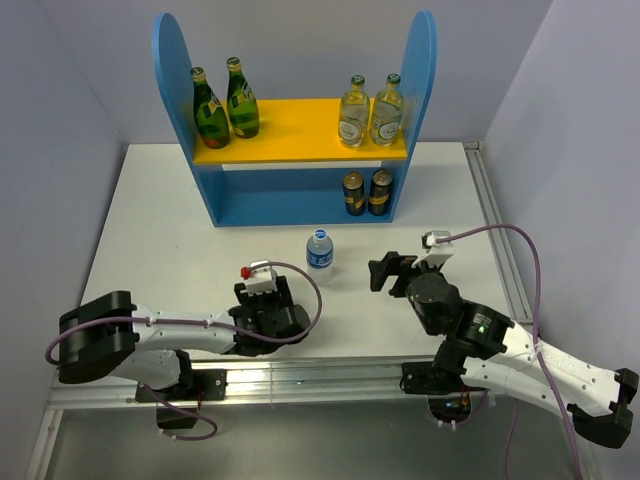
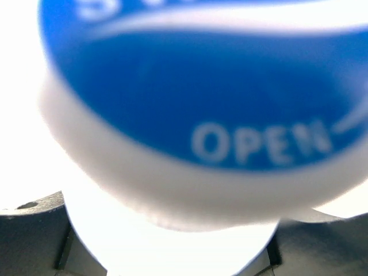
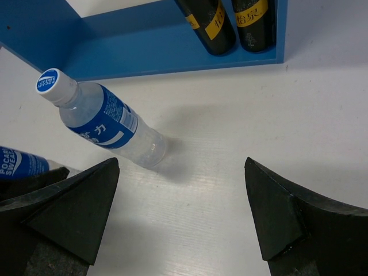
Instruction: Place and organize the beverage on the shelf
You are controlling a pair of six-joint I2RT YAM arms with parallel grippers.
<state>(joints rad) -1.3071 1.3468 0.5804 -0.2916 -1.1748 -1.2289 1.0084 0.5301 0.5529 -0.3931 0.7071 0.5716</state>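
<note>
Out front of the shelf [image 1: 290, 205], on the table [image 1: 150, 220], one blue-label water bottle [image 1: 319, 250] stands upright, so long axis vertical, cap up. Relative to the right gripper [image 3: 181, 172] it sits ahead and off to the left, not btwn the fingers. Jaws are spread wide w/ nothing in them. From the top cam both arms look about equally close tbh, but the right one faces it w/ free fingers, so imo that's the arm for it: swing left, go in side-on at the body.

Left gripper [image 1: 268, 300] is the murky bit. Its wrist cam is basically filled by a blurry blue cap [image 2: 201, 98] reading OPEN, v. close to the lens, w/ dark finger bits [image 2: 29, 241] only in the bottom corners. So a second water bottle [image 3: 17, 164] is right at it, and it's actually clamped. Top cam hides that bottle under the wrist; right wrist cam catches just a sliver of label.

On the shelf: green pair [image 1: 211, 115] upper left, clear glass pair [image 1: 353, 112] upper right, two dark bottles [image 1: 353, 192] lower right.
</note>
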